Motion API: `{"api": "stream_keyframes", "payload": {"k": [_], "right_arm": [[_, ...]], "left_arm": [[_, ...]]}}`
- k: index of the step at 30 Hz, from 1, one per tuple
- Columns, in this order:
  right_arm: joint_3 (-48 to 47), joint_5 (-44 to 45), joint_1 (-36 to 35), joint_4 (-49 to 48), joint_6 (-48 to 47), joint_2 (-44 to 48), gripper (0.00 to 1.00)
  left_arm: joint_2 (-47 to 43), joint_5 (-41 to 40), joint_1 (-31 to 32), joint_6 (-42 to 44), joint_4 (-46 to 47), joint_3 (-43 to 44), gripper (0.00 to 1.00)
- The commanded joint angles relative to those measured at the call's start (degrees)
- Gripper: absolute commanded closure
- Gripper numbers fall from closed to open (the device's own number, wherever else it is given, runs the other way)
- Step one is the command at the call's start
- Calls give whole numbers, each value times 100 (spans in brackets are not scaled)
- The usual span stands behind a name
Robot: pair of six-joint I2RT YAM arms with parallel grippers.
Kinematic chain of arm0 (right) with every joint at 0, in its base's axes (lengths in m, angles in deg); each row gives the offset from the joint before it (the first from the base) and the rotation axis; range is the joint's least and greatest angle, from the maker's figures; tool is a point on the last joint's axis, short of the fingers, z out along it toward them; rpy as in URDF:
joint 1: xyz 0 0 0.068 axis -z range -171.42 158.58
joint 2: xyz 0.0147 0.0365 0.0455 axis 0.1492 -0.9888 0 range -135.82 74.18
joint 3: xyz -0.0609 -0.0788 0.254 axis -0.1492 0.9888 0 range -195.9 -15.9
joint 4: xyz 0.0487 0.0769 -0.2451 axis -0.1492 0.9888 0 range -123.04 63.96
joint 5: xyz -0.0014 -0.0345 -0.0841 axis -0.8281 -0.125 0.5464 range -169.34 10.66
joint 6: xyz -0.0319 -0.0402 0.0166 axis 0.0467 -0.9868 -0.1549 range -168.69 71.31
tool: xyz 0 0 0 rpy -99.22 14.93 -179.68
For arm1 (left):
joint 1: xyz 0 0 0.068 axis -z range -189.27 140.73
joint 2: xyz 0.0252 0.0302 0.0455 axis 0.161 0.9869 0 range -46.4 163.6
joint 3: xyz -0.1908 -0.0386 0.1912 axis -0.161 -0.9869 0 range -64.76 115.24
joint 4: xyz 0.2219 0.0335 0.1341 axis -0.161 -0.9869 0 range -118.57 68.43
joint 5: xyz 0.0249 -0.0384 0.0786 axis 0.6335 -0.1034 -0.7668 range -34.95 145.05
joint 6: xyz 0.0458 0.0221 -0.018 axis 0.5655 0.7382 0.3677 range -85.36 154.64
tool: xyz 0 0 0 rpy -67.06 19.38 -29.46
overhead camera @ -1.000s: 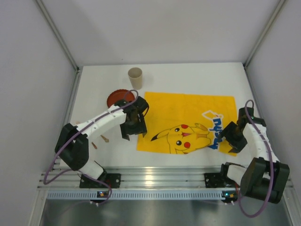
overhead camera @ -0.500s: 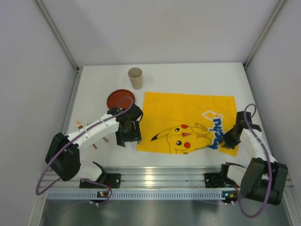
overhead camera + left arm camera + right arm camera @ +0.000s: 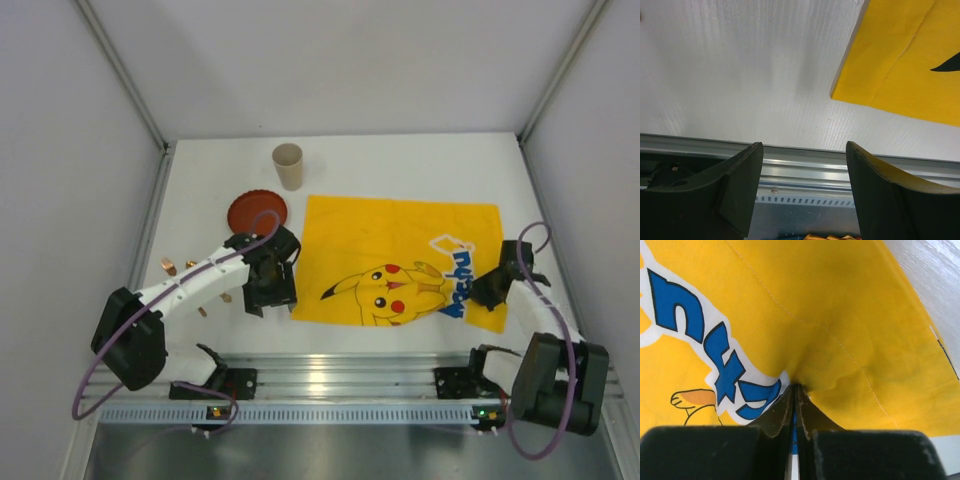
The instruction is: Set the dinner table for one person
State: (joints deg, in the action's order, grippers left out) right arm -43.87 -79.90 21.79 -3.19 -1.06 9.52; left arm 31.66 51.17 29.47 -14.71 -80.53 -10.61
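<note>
Risk: right claw [image 3: 794,390], clenched on cloth [image 3: 840,315] at its 4 o'clock corner, may drag it crooked; left claw [image 3: 804,150] released.

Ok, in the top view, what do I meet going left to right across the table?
Copper pieces → plate → cloth → right tool, pinching the cloth's right edge. Cup and left tool left out: they overlap the plate sideways.
</note>
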Motion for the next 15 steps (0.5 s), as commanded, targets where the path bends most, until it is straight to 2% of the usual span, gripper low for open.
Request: {"api": "stream_keyframes", "payload": {"k": [1, 6, 10, 15], "right_arm": [[476, 82, -64, 187, 246, 391, 100], [319, 222, -91, 1127, 114, 1130, 100], [-173, 214, -82, 1943, -132, 2174, 100], [-754, 92, -82, 2578, -351, 2222, 99]], "left_arm": [[-81, 10, 2, 21, 7, -1, 28], [-10, 1, 11, 47, 7, 17, 28], [60, 19, 2, 56, 25, 34, 28], [340, 72, 11, 91, 86, 227, 28]]}}
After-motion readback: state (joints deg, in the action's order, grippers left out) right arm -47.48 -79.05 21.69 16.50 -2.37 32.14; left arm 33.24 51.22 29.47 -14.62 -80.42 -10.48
